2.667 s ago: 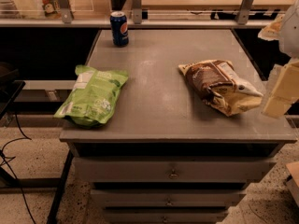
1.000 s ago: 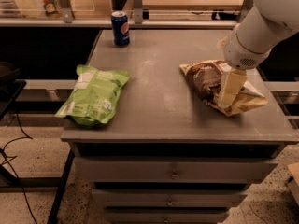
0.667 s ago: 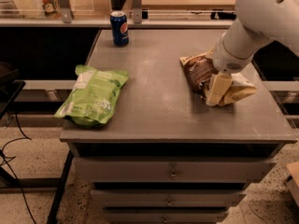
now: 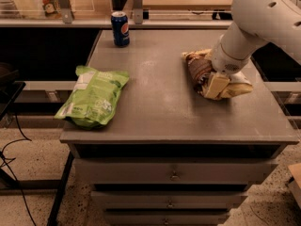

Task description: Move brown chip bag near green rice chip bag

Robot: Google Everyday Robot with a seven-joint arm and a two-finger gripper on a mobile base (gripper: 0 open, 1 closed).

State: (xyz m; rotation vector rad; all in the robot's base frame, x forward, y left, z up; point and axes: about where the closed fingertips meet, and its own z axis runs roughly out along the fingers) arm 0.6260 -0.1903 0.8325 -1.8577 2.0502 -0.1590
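Target, left: the green rice chip bag (image 4: 92,98) lies at the front left corner of the counter (image 4: 160,102). The set-down spot is best picked just beside its right flank, close but without nudging it.
Path, middle: bare grey top separates the two bags. The blue soda can (image 4: 120,28) stands at the back left, well off a straight run.
Grip, right: the brown chip bag (image 4: 200,67) lies crumpled at the counter's right side. The claw (image 4: 216,85) sits low on its cream end. It is closing on the bag.
Advice: this looks like the grasp stage. Take a firm fold and lift clear before crossing, as crinkled film may slip.
Writing, left: white patch and small print, unreadable.
Writing, back: red, white and blue Pepsi-style emblem.
Writing, right: none legible.
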